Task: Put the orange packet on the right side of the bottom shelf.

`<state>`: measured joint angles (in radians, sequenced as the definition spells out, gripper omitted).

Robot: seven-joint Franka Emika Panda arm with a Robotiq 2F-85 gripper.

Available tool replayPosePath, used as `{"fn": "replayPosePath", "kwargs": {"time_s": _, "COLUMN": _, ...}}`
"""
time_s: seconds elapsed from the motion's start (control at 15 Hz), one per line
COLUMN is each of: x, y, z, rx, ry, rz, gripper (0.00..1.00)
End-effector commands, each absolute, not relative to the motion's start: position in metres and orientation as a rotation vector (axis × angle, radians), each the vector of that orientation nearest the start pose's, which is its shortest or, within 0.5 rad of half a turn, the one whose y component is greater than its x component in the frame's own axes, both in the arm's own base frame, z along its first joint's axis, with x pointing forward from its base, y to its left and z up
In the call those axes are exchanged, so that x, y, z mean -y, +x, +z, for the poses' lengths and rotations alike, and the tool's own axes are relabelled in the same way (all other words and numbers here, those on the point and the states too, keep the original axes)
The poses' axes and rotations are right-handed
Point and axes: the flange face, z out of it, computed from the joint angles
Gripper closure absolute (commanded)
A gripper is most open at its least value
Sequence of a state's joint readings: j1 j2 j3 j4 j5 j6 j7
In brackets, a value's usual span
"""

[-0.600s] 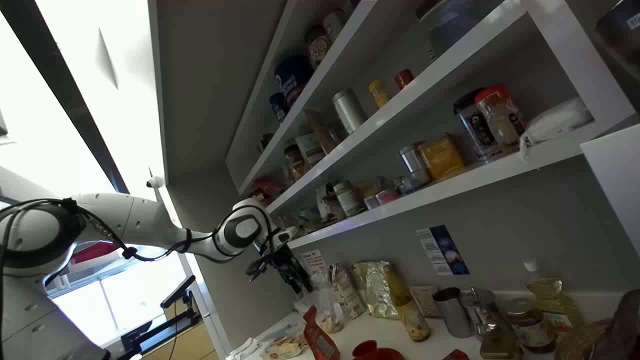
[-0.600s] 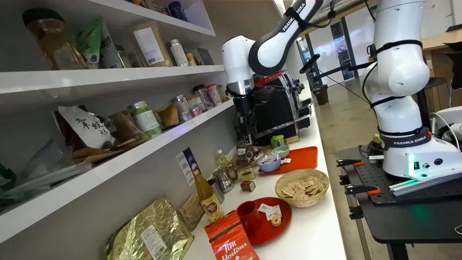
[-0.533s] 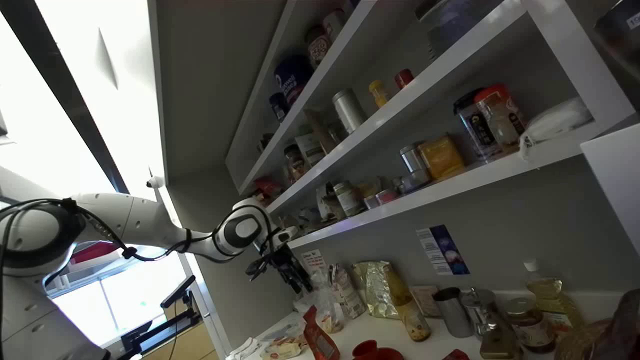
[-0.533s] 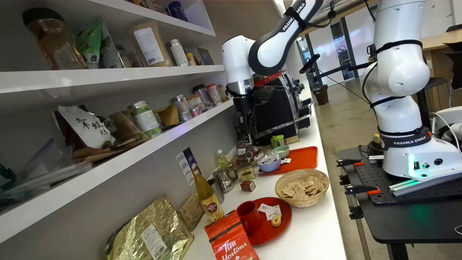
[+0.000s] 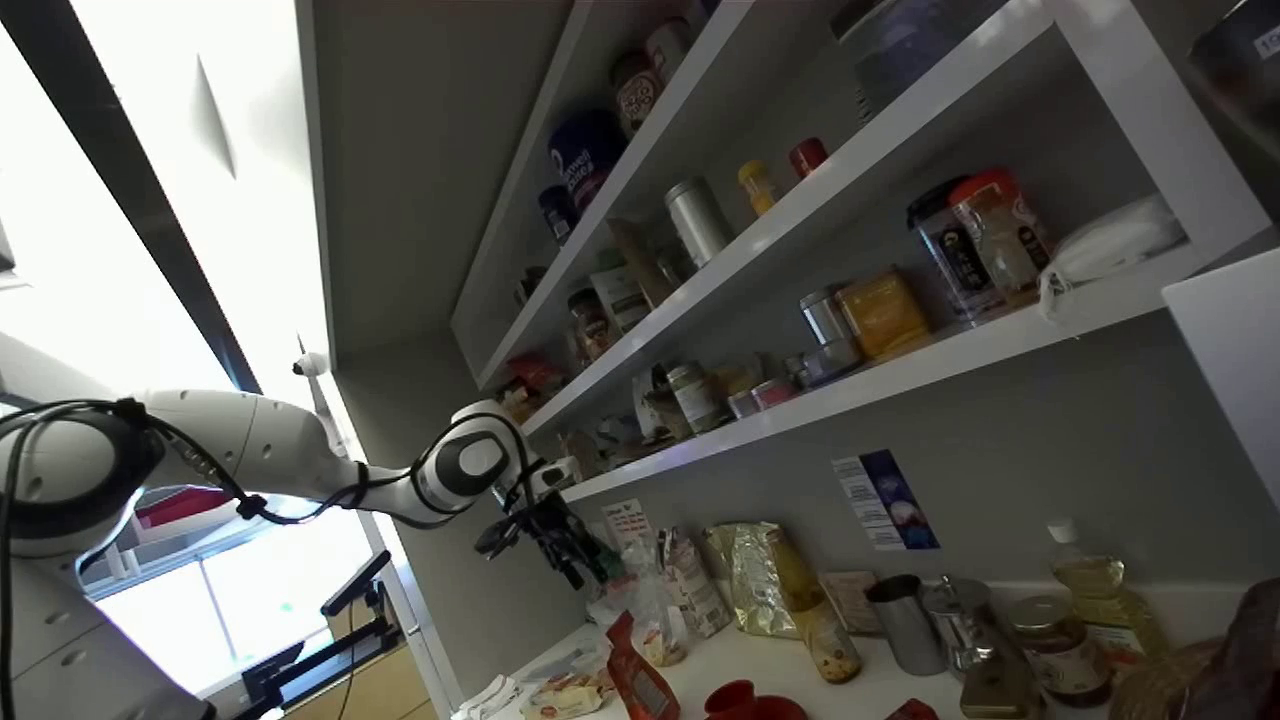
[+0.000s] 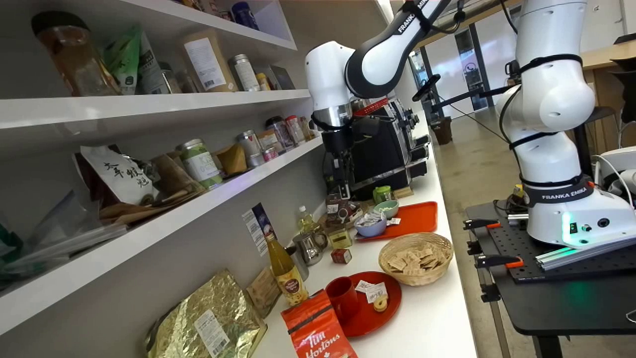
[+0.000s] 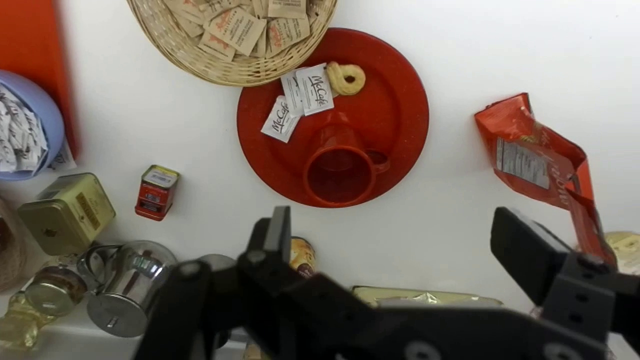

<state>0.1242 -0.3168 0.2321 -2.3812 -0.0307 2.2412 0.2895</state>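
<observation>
The orange packet (image 6: pixel 320 328) is a shiny red-orange bag with pale lettering, standing on the white counter. It also shows in an exterior view (image 5: pixel 638 675) and at the right of the wrist view (image 7: pixel 525 155). The bottom shelf (image 6: pixel 159 228) is the thick white board above the counter, seen in both exterior views (image 5: pixel 880 380). My gripper (image 7: pixel 392 225) is open and empty, fingers pointing down over the counter. In the wrist view the packet lies beyond and partly behind the right finger, not between the fingers. In an exterior view the gripper (image 5: pixel 590 575) hangs below the shelf edge.
A red plate (image 7: pixel 400 125) with a red cup (image 7: pixel 340 175) stands beside the packet. A wicker basket (image 6: pixel 416 278), a yellow bottle (image 6: pixel 285 271) and a gold foil bag (image 6: pixel 213 318) are near. Jars and a yellow carton (image 5: pixel 885 315) stand on the bottom shelf.
The arm and gripper have moved slightly left, away from the shelf edge, in an exterior view. The upper wrist part sits a little higher. The packet has not moved.
</observation>
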Motion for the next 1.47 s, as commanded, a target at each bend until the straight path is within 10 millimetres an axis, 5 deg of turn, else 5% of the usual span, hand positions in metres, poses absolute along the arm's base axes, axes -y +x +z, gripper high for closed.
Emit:
{"fn": "replayPosePath", "kwargs": {"time_s": 0.0, "x": -0.184, "y": 0.401, "z": 0.478, "rx": 0.214, "ry": -3.153, "rz": -0.277, "gripper": 0.00}}
{"fn": "replayPosePath", "kwargs": {"time_s": 0.4, "x": -0.207, "y": 0.353, "z": 0.502, "rx": 0.353, "ry": -3.151, "rz": -0.218, "gripper": 0.00}}
{"fn": "replayPosePath", "kwargs": {"time_s": 0.6, "x": -0.213, "y": 0.340, "z": 0.497, "rx": 0.414, "ry": -3.163, "rz": -0.220, "gripper": 0.00}}
{"fn": "replayPosePath", "kwargs": {"time_s": 0.87, "x": -0.218, "y": 0.332, "z": 0.474, "rx": 0.497, "ry": -3.164, "rz": -0.223, "gripper": 0.00}}
{"fn": "replayPosePath", "kwargs": {"time_s": 1.4, "x": -0.226, "y": 0.324, "z": 0.394, "rx": 0.787, "ry": -3.075, "rz": -0.058, "gripper": 0.00}}
